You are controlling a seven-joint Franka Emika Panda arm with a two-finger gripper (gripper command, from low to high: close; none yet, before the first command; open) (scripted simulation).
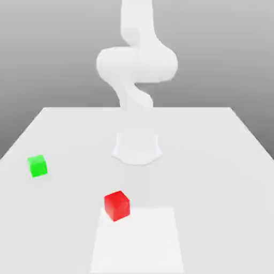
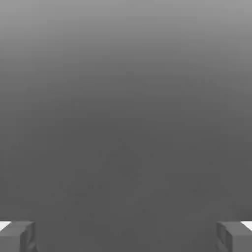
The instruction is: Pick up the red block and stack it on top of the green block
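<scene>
The red block (image 1: pixel 117 205) lies on the white table (image 1: pixel 214 160), near the front and a little toward the exterior view's left. The green block (image 1: pixel 37 166) sits farther toward the exterior view's left, well apart from the red one. The white arm (image 1: pixel 137 64) rises from its base (image 1: pixel 137 147) at the table's middle and runs out of the picture's top. In the hand view my gripper (image 2: pixel 126 236) is open, its two grey fingertips (image 2: pixel 17 236) standing far apart with nothing between them, against a plain grey backdrop.
A brighter rectangular patch (image 1: pixel 138 241) marks the table at the front, and the red block sits on its far-left corner. The table's back edge (image 1: pixel 137 108) runs behind the arm's base.
</scene>
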